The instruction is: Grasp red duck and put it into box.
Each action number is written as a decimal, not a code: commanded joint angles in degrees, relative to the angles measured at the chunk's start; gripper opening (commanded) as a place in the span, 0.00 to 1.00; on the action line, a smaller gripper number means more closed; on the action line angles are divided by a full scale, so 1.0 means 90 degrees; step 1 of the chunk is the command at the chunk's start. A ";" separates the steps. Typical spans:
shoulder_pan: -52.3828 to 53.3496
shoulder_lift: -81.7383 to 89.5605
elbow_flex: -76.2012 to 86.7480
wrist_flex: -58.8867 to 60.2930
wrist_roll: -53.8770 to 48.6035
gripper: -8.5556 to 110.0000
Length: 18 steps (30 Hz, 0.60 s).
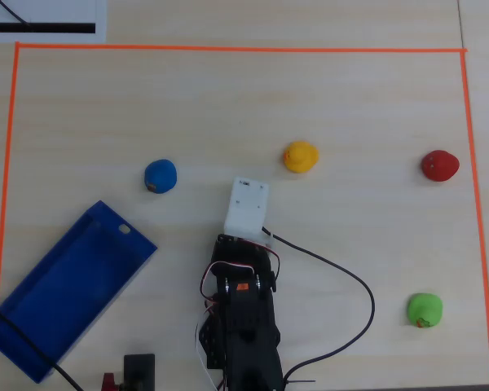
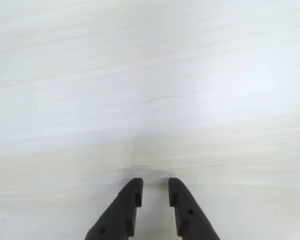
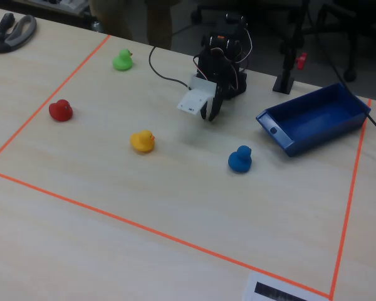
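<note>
Lying on a pale wooden bench [image 1: 228, 106] inside an orange tape rectangle [image 1: 228, 49], four toy ducks are spread well apart. The red duck [image 1: 439, 166] is seen at the right edge of the overhead view, near the tape. The yellow duck [image 1: 300, 156] is placed centrally, the blue duck [image 1: 160, 176] to its left, and the green duck [image 1: 425, 310] at lower right. The box [image 1: 33, 326], a long dark blue tray, is set at an angle at lower left and is empty. The end effector [image 2: 155, 186] is shown in the wrist view slightly parted, holding nothing, over bare wood.
</note>
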 commanded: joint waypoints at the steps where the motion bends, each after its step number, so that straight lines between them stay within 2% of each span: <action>1: 0.0059 -0.0039 -0.0020 0.0127 -0.0029 0.11; 18: 0.0059 -0.0039 -0.0020 0.0127 -0.0029 0.07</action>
